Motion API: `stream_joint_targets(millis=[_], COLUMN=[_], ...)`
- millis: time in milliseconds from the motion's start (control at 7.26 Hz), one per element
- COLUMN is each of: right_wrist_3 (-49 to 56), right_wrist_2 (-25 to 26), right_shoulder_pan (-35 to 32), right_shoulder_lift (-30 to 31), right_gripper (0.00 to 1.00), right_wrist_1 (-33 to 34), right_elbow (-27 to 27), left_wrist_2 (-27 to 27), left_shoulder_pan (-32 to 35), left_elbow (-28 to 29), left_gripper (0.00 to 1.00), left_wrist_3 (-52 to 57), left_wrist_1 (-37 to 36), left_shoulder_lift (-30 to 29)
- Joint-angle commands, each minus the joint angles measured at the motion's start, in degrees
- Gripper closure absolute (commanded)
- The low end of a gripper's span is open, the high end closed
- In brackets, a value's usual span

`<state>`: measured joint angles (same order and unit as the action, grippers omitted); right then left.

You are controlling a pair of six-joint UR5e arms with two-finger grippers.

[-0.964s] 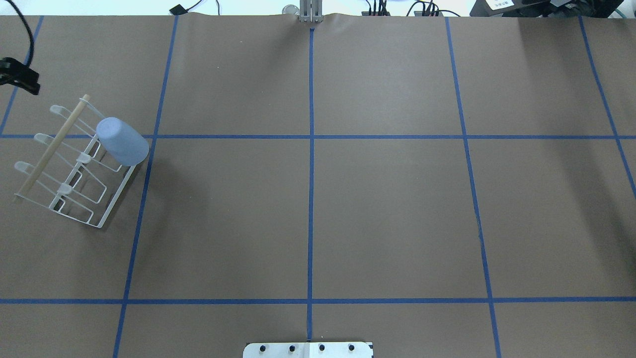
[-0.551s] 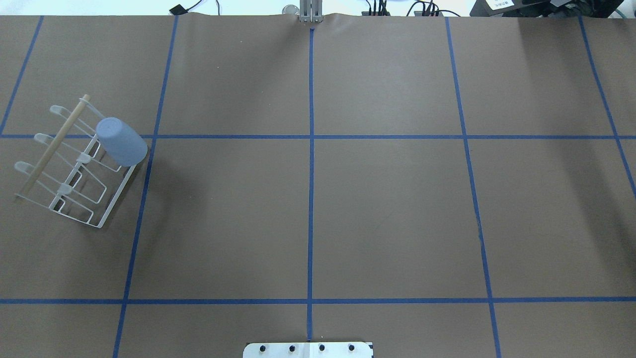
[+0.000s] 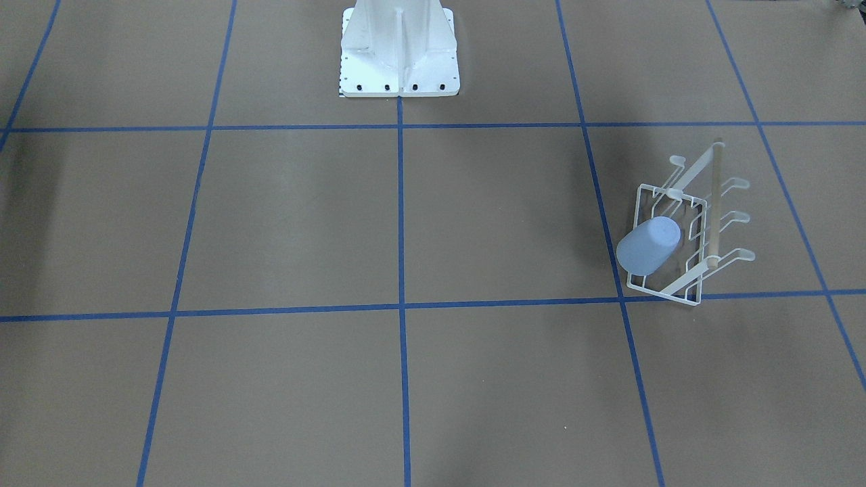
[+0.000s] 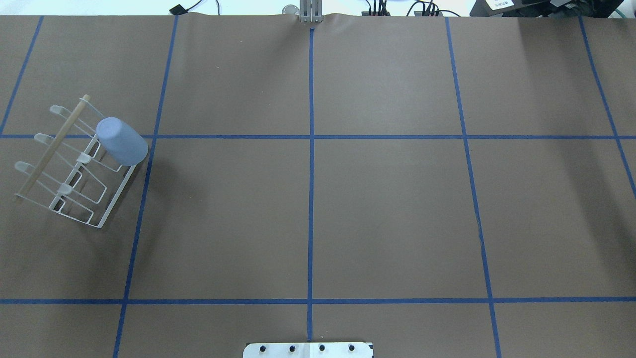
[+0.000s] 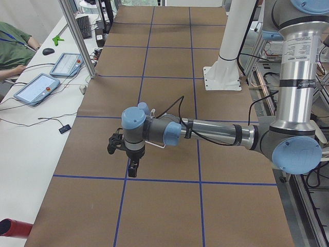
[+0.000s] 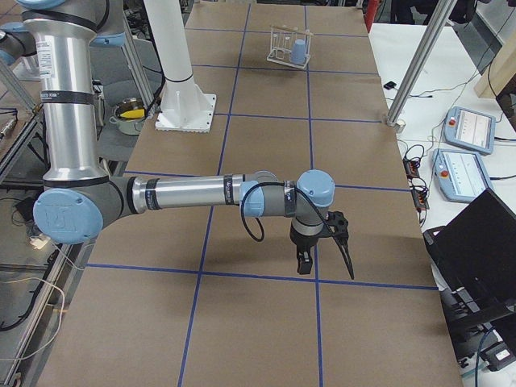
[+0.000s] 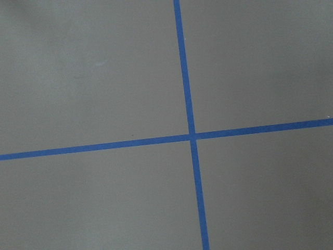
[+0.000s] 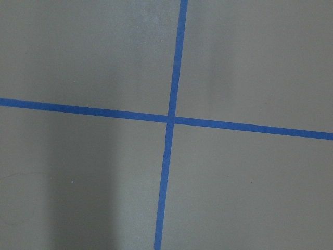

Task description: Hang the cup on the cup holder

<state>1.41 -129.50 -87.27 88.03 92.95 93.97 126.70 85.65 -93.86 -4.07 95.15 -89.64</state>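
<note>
The pale blue cup (image 4: 121, 141) sits upside down and tilted on a prong of the white wire cup holder (image 4: 117, 196), at the end away from the robot's base. Its wooden dowel (image 4: 52, 146) runs along the outer side. Cup (image 3: 648, 245) and holder (image 3: 666, 292) also show in the front-facing view, and far off in the right view (image 6: 299, 52). Nothing holds the cup. The left gripper (image 5: 122, 159) shows only in the left view, above the table and apart from the rack. The right gripper (image 6: 325, 262) shows in the right view, far from the rack. I cannot tell whether either is open or shut.
The white robot base pedestal (image 3: 399, 47) stands at the table's middle edge. Blue tape lines grid the brown table. A metal post (image 5: 77, 36), tablets (image 5: 38, 87) and a seated person are on the operators' side, with a laptop (image 6: 476, 242) there too.
The black left gripper at the overhead view's left edge one second ago has left that view. The cup settled slightly on its prong. The rack has not moved.
</note>
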Motion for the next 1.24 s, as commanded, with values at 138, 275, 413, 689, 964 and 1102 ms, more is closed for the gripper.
stream_joint_targets(millis=[138, 275, 413, 689, 964, 1102], right_wrist_3=[0.0, 0.0, 0.0, 0.0, 0.0, 0.0], right_wrist_2=[-0.1, -0.1, -0.1, -0.1, -0.1, -0.1], right_shoulder_pan=[-0.3, -0.3, -0.3, -0.3, -0.3, -0.3], right_shoulder_lift=[0.1, 0.1, 0.2, 0.3, 0.3, 0.3], right_gripper=[0.0, 0.0, 0.0, 0.0, 0.0, 0.0], right_wrist_1=[0.1, 0.1, 0.1, 0.1, 0.1, 0.1], right_elbow=[0.1, 0.1, 0.1, 0.0, -0.1, -0.2], left_wrist_2=[3.6, 6.1, 6.1, 6.1, 6.1, 6.1], left_shoulder_pan=[0.3, 1.4, 1.4, 1.6, 1.6, 1.7], left_elbow=[2.9, 2.7, 2.8, 2.6, 2.7, 2.6], left_gripper=[0.01, 0.01, 0.01, 0.01, 0.01, 0.01], left_wrist_3=[-0.3, -0.4, -0.4, -0.4, -0.4, -0.4], left_wrist_1=[3.5, 3.4, 3.4, 3.4, 3.4, 3.5], left_shoulder_lift=[-0.5, -0.6, -0.7, -0.6, -0.7, -0.7])
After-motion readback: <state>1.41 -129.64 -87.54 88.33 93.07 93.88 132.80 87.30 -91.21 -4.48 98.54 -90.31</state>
